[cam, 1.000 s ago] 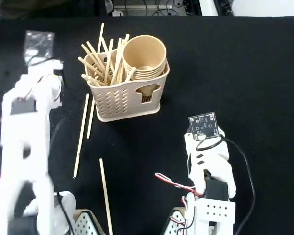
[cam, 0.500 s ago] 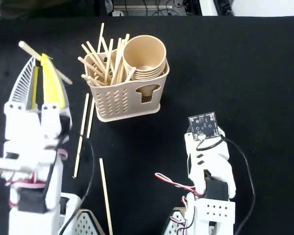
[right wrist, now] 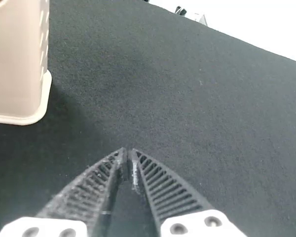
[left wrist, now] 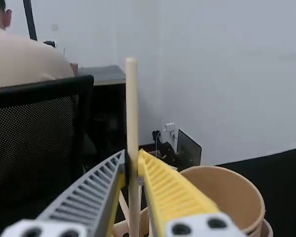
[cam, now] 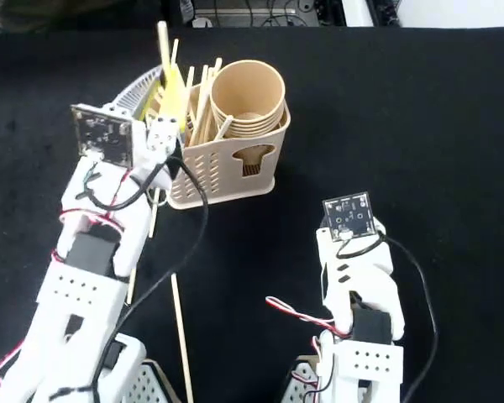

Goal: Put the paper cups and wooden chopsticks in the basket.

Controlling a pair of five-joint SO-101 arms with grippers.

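1 chopstick [left wrist: 131, 98] is pinched upright between the closed-down fingers of the left gripper [left wrist: 131, 159]. It's held right over the basket's [cam: 223, 172] stick compartment, presumably so it can be dropped in end-first next to the ones already in there. The paper cups [cam: 248, 92] are nested in the other compartment. At least 2 loose chopsticks [cam: 181, 336] are left on the table [cam: 420, 126], on the left arm's side. The right gripper [right wrist: 127, 154] is parked low over the table, fingers shut on nothing, seemingly kept out of the way.

Compared with 0.5 s ago, the left arm has been swung across to the basket and the stick turned from crosswise to upright. No shift can be seen in the right arm.
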